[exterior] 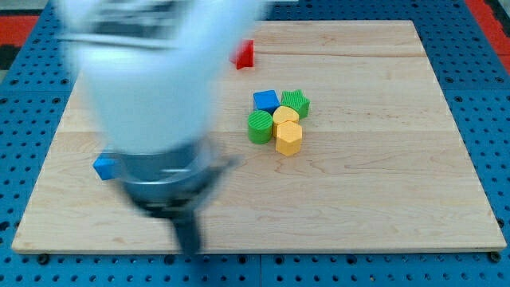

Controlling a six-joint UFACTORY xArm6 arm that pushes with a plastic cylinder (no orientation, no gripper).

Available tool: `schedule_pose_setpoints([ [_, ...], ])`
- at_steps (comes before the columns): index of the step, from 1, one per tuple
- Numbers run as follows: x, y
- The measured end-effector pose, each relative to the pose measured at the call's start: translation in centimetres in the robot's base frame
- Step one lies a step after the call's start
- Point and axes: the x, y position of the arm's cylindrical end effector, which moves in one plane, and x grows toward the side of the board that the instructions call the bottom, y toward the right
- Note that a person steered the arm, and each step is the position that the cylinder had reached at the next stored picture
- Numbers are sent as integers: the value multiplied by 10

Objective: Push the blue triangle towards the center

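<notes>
Rod end first: my tip (189,245) sits low in the view, near the bottom edge of the board, left of centre. Arm above it is a big blurred pale cylinder w/ a dark grey collar, then the dark rod narrowing down. No gripper on this rig, so nothing is clasped; the tip touches no block.

Nearest block is the blue one (104,167), up and to the view's left of the tip, apart from it, partly hidden behind the arm's collar. Shape can't be made out properly – only a small blue chunk w/ a lighter top face shows. It lies by the board's left side, well away from the middle.

Further out, approx. at centre: a tight cluster. Blue square-ish block (266,100) at its top left, green ribbed block (296,104) beside it to the right, green cylinder-like block (260,127) lower left, yellow block (285,117) in the middle, yellow hexagon (288,138) at the bottom. They look touching or nearly so.

Red block (245,54) is near the top edge, partly behind the arm, shape unclear.

Board (382,199) is pale wood w/ visible grain, resting on a blue perforated table (478,271).
</notes>
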Motion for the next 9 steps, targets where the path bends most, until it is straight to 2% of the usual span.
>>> schedule_pose_setpoints([
  [1, -19, -139],
  [2, -78, -165],
  [3, -131, -164],
  [4, -146, -117],
  [5, -142, -34],
  [6, -135, -37],
  [8, -133, -147],
  [9, -133, -114],
])
